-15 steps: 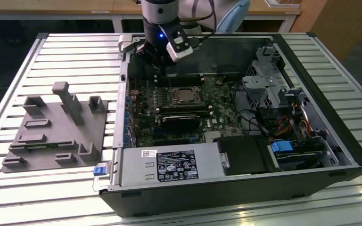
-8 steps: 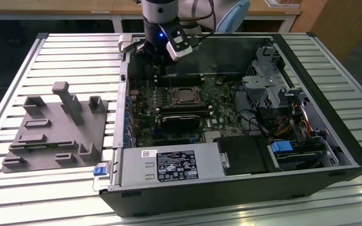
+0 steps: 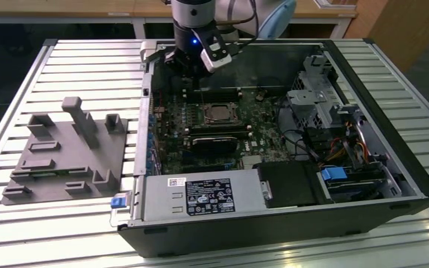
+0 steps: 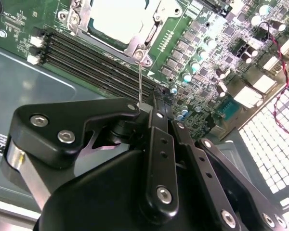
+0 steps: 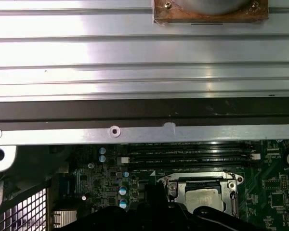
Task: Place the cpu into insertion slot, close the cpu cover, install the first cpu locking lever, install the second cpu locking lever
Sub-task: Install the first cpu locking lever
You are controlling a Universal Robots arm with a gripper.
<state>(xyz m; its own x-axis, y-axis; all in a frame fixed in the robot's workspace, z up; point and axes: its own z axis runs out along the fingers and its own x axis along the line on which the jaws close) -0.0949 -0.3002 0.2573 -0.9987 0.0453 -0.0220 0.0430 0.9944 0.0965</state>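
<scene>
Already the chip [image 4: 118, 17] lies flat in the socket [image 4: 74, 21], the silvery cover [image 4: 147, 38] down around its edges. Fingers drawn narrow, the claw [image 4: 154, 103] hangs over one socket corner, where a thin wire lever [image 4: 140, 79] stands up to its tip; whether it is pinched, I cannot tell. The open computer case [image 3: 274, 229] sits on the slatted tabletop [image 3: 87, 61].

1. We mark first the slatted metal desk [image 3: 65, 61], which carries everything listed here.
2. A grey moulded fixture [image 3: 65, 156] with upright posts lies at the exterior view's left, just beside the case.
3. The open black computer case [image 3: 274, 231] lies on its side.
4. Inside it we see the green motherboard [image 3: 171, 120], a labelled power supply [image 3: 199, 195] and a blue tab [image 3: 335, 174].
5. Long black memory slots [image 4: 86, 57] run parallel in the second wrist view.
</scene>
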